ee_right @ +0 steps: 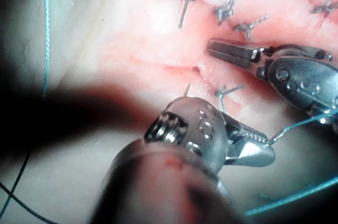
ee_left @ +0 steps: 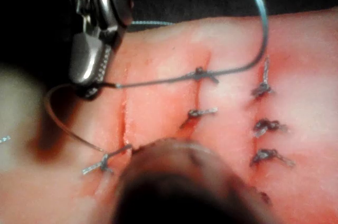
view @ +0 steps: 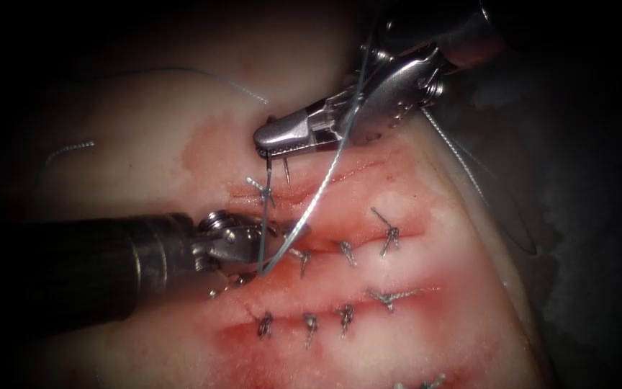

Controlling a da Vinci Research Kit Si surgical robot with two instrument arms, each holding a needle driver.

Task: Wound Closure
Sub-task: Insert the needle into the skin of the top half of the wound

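Over the upper end of the tissue (view: 181,108), the right tool (view: 264,148) comes down from the right, with its tip just above the topmost cut (view: 304,180). Its jaws are pressed together at the very tip and pinch the thread (view: 325,173). From this pinch, one strand drops straight down to the left tool, and the thin needle point shows below the jaws.

In the left wrist view the right tool (ee_left: 90,84) pinches the thread (ee_left: 158,81) in the same way. One strand runs from the jaws across a knotted stitch (ee_left: 203,75), and the curved needle bends round to a stitch (ee_left: 103,163) close to the blurred left tool.

The left tool (view: 253,241) enters from the left and lies low on the tissue beside the middle cut (view: 368,238). In the right wrist view its jaws (ee_right: 229,50) look pressed together with their tip near a short open cut, and I see nothing between them. The right tool (ee_right: 251,150) there holds the thread (ee_right: 301,126) at its tip.

Whether the needle sits in the tissue I cannot tell. Knotted stitches (view: 347,252) close the middle and lower cuts, and red fluid (view: 397,288) stains the tissue around them.
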